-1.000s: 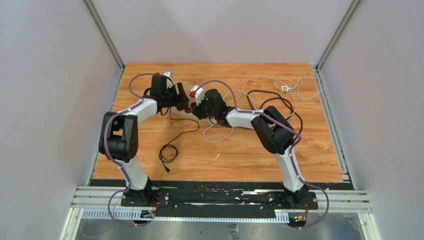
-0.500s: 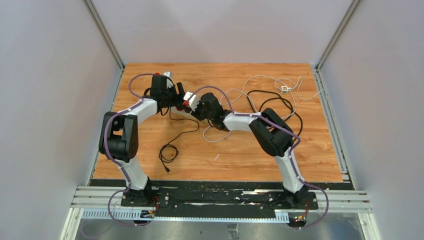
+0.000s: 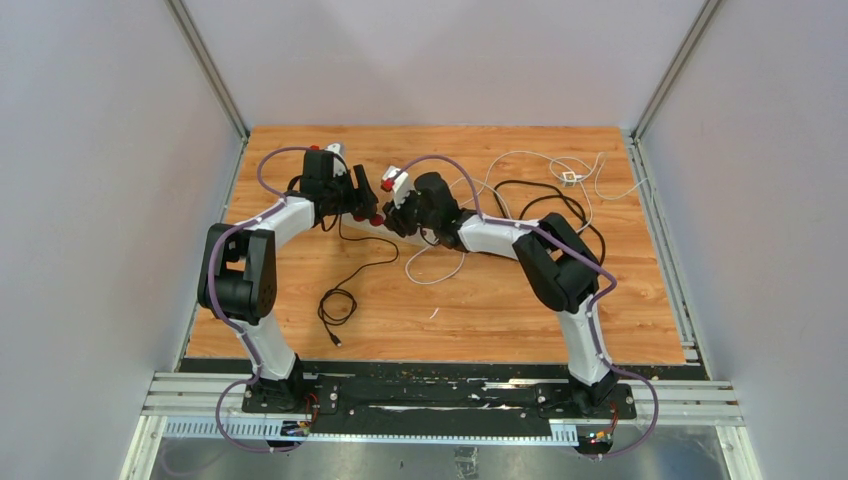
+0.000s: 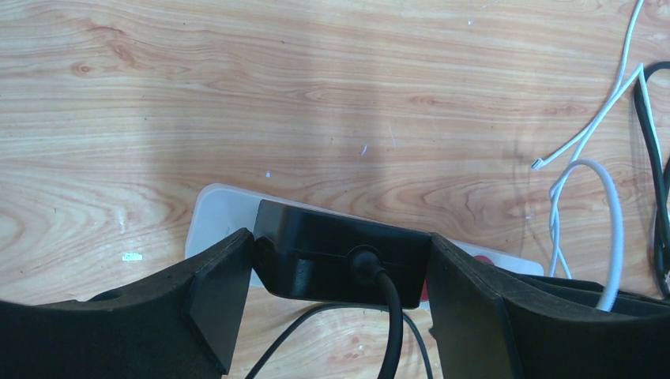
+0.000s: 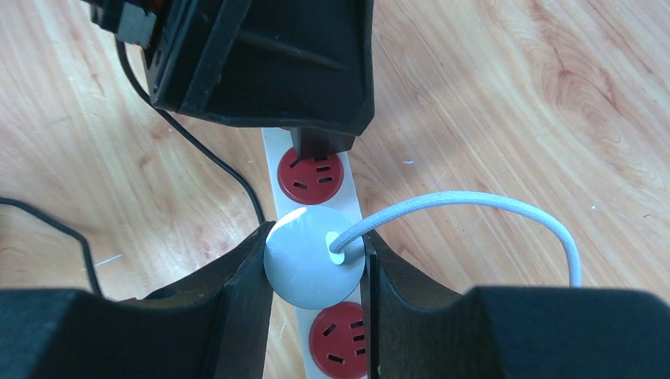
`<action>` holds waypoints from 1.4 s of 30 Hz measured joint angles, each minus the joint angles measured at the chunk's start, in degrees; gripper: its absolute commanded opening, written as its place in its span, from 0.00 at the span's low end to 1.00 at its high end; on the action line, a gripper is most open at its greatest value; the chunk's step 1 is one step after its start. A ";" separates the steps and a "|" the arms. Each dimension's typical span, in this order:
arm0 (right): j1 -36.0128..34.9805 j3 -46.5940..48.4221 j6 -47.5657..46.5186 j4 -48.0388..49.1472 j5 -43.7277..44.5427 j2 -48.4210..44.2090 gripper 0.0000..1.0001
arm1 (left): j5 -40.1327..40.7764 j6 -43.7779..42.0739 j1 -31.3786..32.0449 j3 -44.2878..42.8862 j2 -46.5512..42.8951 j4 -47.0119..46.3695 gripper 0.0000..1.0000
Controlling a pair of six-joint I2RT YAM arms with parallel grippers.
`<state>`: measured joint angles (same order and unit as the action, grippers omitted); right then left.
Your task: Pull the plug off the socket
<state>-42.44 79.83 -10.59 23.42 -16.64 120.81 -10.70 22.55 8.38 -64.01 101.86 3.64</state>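
Both claws clamped, pull pending!
Top: my left claw (image 3: 362,200) and right claw (image 3: 402,205) nose to nose, what's beneath hidden. Left wrist: left pinches black plug (image 4: 340,264) on the socket (image 4: 221,217). Right wrist: right squeezes white plug (image 5: 308,272) between 2 red outlets (image 5: 310,178); smooth dome may slip, or socket lifts along.

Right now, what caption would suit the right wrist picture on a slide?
Right gripper with jaws shut on the round white plug, on the socket between two red outlets.

Right claw (image 5: 316,267) tight around round white plug (image 5: 304,275) over socket (image 5: 310,178).
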 measured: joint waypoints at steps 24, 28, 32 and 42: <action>5.14 10.62 -4.72 -22.91 6.86 -24.65 0.00 | -0.04 0.07 0.00 0.11 -0.04 -0.15 0.74; 8.61 16.85 -7.30 -26.93 9.57 -26.18 0.00 | -0.02 0.09 0.00 0.28 -0.15 -0.35 0.74; 14.64 20.98 -8.20 -29.29 11.56 -26.27 0.00 | -0.04 0.17 0.00 0.48 -0.26 -0.52 0.74; 32.59 26.10 -4.17 -32.76 11.61 -21.64 0.00 | -0.04 0.20 0.00 0.68 -0.35 -0.79 0.74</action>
<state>-9.85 105.93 -14.76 -9.34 -5.04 99.18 -10.74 22.74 8.38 -63.33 101.51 2.85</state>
